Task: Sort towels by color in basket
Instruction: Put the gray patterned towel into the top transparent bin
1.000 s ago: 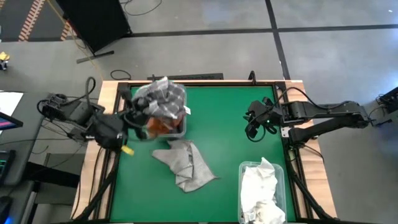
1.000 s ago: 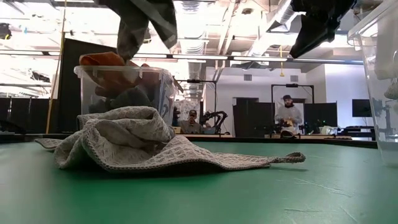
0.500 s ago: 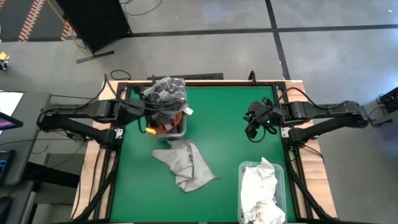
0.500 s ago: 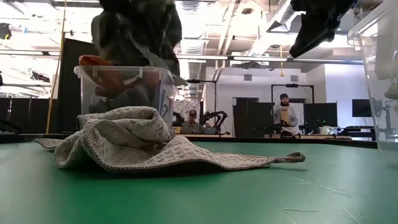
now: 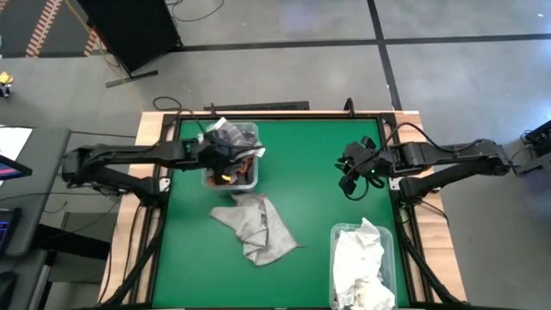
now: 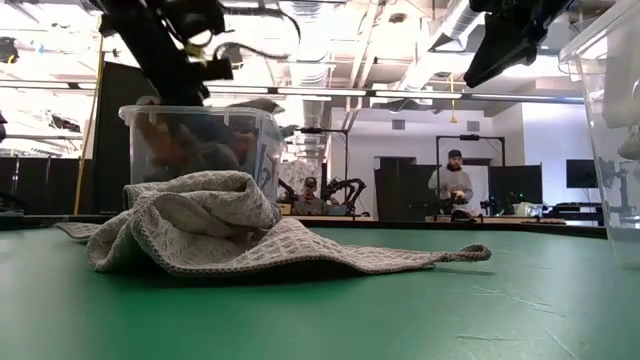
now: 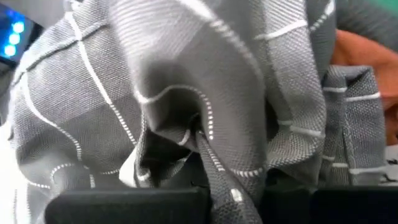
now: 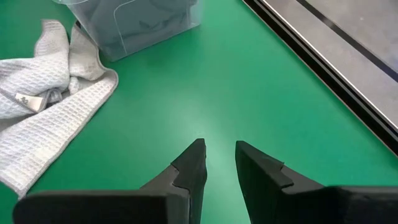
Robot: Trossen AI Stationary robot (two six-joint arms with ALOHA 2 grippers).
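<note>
Green tabletop with pale wood edging. Grey plaid towel, thin white lines over mid-grey weave, beside a rust-orange towel. Clear, colourless bin showing orange and dark grey inside. Light grey waffle-textured towel on the green. White towels in a second clear bin. Dark, near-black arms and right claw.

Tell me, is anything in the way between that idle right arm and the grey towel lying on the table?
Nothing visible. Between the right gripper, its jaws slightly apart, and the light grey towel lies only bare green table. The clear bin stands off to one side.
</note>
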